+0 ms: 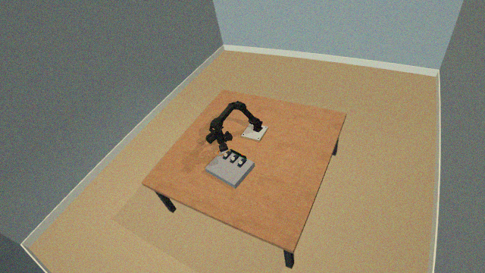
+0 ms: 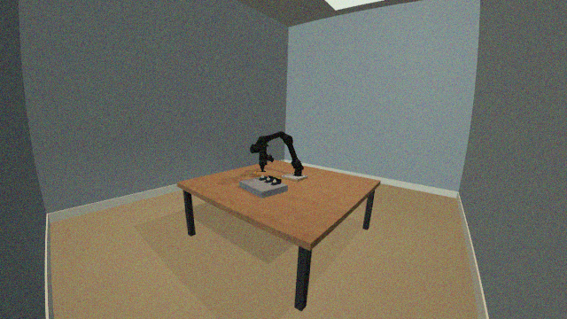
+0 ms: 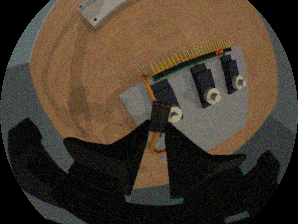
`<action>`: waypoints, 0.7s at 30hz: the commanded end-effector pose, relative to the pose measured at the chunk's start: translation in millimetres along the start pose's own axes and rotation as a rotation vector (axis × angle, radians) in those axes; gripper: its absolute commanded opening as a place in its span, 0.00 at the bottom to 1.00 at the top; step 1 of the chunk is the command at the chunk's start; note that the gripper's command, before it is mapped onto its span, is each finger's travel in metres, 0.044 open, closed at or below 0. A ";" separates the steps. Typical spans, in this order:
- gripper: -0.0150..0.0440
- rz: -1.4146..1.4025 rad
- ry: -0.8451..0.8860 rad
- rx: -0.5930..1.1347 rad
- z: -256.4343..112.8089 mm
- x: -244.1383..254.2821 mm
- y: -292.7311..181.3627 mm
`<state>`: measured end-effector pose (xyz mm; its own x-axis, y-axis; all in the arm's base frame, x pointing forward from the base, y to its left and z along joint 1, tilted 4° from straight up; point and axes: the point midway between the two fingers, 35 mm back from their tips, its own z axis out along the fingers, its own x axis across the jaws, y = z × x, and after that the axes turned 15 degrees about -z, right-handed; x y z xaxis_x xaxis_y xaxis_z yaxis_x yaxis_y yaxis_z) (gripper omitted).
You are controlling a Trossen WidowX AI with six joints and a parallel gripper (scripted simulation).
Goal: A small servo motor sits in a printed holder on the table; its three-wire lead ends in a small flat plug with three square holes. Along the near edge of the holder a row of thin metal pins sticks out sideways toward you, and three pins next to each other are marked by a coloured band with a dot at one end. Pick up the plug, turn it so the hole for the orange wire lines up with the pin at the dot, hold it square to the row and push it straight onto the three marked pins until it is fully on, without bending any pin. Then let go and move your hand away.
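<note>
My gripper (image 3: 157, 124) (image 1: 223, 148) (image 2: 263, 170) is shut on the small black plug (image 3: 159, 115), which shows just past the fingertips in the wrist view. The orange-looking lead (image 3: 149, 89) runs from the left end of the pin row to the plug; another part hangs in a loop between the fingers. The grey holder (image 3: 227, 122) (image 1: 230, 173) (image 2: 262, 189) lies below and beyond the plug. The row of thin yellow pins (image 3: 190, 58) runs along its edge, with a red mark (image 3: 219, 52) near the right end. The plug's holes and the dot cannot be made out.
Three dark servos with white horns stand on the holder: one servo (image 3: 162, 92) close behind the plug, a middle servo (image 3: 201, 80) and a right servo (image 3: 230, 68). The arm's white base plate (image 1: 249, 133) (image 3: 98, 15) is on the wooden table (image 1: 280, 182).
</note>
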<state>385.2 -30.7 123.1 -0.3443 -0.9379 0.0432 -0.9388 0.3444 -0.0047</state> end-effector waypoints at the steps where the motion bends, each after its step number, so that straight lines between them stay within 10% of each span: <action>1: 0.25 0.143 -0.003 0.002 -1.8 -8.2 8.9; 21: 0.25 0.731 -0.006 -0.004 -4.3 -37.6 46.3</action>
<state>360.5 12.5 125.0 -0.8238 -0.5660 0.0326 -0.5668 0.8234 -0.0277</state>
